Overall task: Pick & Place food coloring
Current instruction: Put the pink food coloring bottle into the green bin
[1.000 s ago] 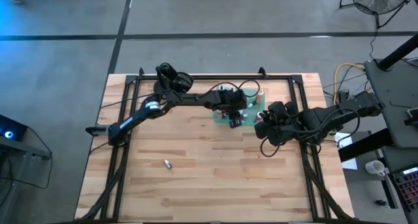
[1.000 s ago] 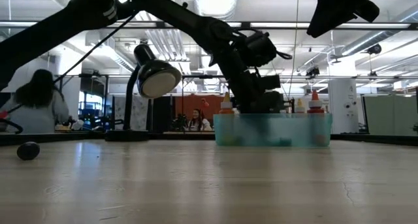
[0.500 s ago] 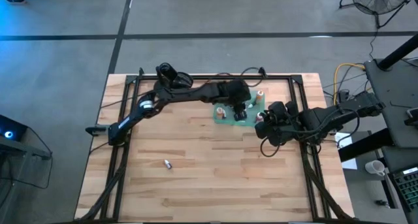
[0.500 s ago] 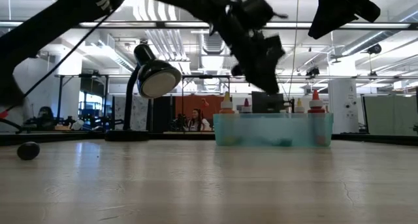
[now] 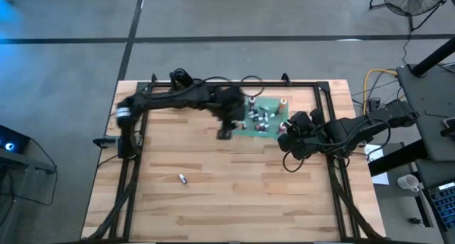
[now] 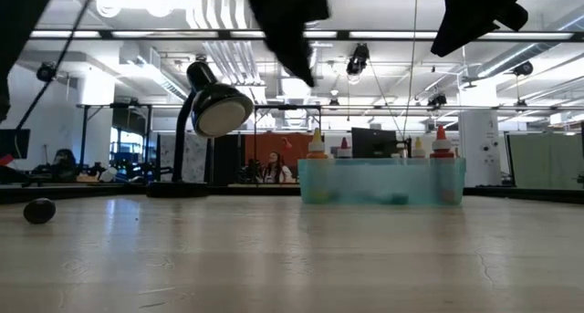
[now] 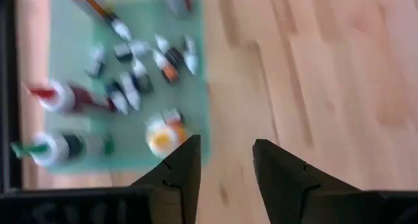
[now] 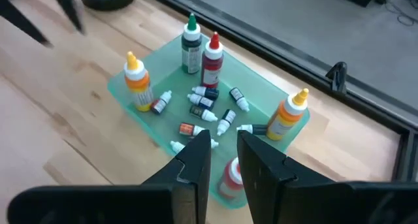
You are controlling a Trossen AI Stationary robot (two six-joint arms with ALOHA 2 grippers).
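Beside the flat teal-green tray (image 5: 268, 127) of tiny capped food-coloring bottles (image 8: 208, 112), both empty grippers, left (image 7: 224, 160) and right (image 8: 223, 150), hover with fingers parted.

Wooden table (image 5: 234, 187): teal tray (image 5: 274, 104) near far edge; lone small bottle (image 5: 182, 178) well apart, toward near-left.

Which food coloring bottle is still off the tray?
The lone tiny bottle lying on bare wood near the table's front-left; all the others sit in the teal tray.

No legible text or labels anywhere.
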